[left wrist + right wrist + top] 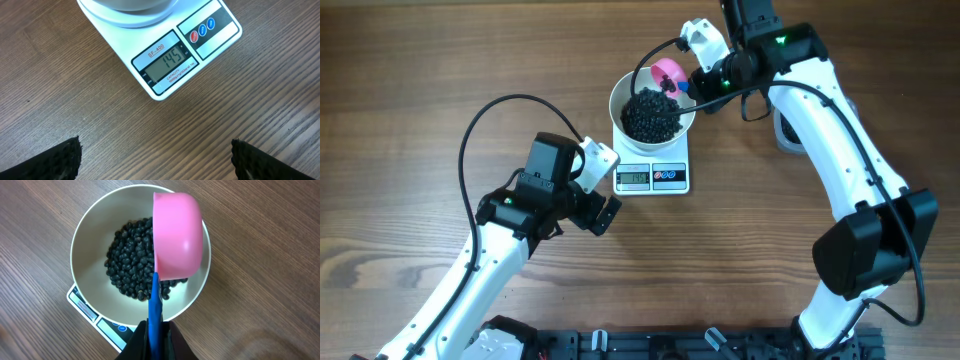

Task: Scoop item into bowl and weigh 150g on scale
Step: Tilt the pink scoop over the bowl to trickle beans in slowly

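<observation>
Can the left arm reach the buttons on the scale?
Probably yes. The left gripper hangs open just in front of the scale, with only bare table between it and the buttons.

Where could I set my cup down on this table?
Bare wood lies left of the bowl, and in front of the scale between the left arm and right arm. It is crowded at the bowl's far right, where the right end effector holds the pink scoop.
</observation>
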Robot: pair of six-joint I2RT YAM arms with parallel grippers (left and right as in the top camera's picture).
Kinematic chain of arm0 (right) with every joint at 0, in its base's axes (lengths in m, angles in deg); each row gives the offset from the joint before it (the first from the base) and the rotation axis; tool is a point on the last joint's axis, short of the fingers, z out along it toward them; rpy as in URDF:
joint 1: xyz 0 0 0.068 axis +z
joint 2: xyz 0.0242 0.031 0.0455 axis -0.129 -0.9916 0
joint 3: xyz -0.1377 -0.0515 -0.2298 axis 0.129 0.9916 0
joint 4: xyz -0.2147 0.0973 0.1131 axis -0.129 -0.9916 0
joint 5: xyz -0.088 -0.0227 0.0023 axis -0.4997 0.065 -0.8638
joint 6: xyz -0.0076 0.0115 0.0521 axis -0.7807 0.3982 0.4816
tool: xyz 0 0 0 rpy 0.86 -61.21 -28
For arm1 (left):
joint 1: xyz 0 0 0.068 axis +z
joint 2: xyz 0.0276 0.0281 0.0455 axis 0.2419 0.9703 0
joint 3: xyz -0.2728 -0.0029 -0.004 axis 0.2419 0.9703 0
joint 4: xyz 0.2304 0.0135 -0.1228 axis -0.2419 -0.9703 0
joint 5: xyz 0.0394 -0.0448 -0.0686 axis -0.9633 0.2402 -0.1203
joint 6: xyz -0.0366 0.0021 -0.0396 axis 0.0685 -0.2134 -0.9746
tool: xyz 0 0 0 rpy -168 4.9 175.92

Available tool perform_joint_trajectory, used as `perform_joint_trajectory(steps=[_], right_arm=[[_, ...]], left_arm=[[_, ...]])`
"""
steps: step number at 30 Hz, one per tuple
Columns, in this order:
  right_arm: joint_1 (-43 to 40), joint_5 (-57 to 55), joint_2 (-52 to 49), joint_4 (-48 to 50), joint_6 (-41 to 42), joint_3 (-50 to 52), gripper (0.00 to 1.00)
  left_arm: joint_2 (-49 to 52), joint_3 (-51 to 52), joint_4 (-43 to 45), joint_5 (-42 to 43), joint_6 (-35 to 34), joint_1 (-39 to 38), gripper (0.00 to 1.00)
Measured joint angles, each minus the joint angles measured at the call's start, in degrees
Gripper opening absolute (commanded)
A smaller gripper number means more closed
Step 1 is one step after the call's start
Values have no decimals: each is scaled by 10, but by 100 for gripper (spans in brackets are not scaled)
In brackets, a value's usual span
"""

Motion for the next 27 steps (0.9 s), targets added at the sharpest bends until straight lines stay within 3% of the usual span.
perform_joint_trajectory(steps=[27], right_arm=[[0,0,0,2,-29,0,4]], left_arm=[[0,0,0,0,0,0,100]])
